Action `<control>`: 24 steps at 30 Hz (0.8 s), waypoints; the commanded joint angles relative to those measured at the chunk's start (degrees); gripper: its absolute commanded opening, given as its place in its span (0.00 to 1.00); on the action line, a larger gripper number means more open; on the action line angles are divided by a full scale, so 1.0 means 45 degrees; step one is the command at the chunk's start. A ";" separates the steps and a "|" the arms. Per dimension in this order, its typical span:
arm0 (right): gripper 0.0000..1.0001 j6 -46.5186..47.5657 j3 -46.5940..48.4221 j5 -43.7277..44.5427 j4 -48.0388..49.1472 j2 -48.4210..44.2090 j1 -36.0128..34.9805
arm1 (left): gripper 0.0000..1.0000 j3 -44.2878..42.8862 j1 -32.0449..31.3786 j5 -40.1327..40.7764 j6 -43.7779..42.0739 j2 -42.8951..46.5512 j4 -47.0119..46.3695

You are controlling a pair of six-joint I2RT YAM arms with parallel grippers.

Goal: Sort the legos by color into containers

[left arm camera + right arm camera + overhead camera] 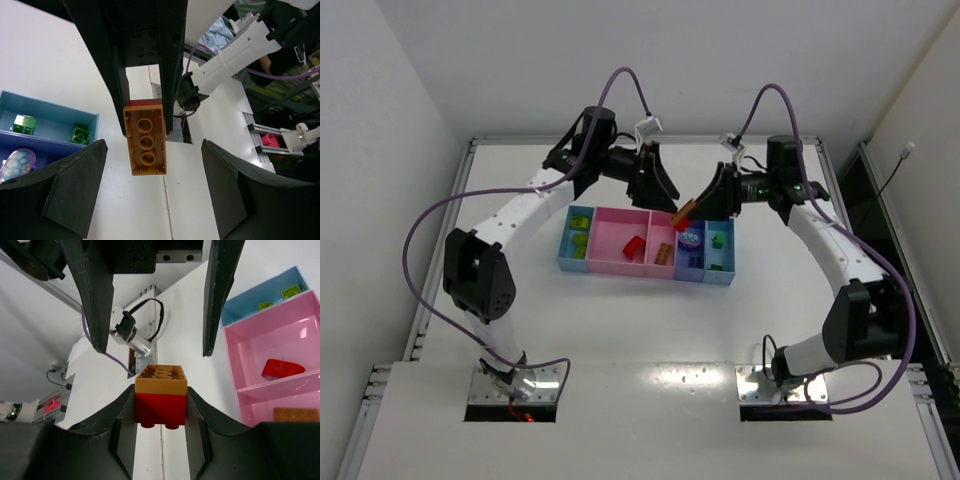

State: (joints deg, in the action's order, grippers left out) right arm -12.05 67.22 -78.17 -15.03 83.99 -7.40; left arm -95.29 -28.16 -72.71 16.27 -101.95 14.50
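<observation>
Nearly done, I'd say: the row of bins (620, 269) already holds legos (633, 246) grouped by colour. What's left is an orange brick (161, 380) stuck to a red brick (160, 409), in the air just above the bins' far edge. Right gripper (160, 412) is clamped on the red one. Left gripper (154, 192) is spread wide, facing it. The orange's hollow underside points left, long axis along the right fingers

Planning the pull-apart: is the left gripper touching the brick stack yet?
Apart. Left wrist view shows gaps between the orange-red brick stack and both left fingers.
</observation>
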 commanded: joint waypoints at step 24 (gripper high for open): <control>0.00 0.0237 0.1468 -0.0265 0.0859 0.0790 -0.0582 | 0.33 0.0042 -0.0246 -0.0366 0.0425 -0.0507 -0.0547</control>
State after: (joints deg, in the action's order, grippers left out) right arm -12.12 70.98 -77.76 -14.15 87.00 -9.52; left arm -94.89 -28.67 -72.49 17.76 -103.61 13.98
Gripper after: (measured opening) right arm 0.384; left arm 0.394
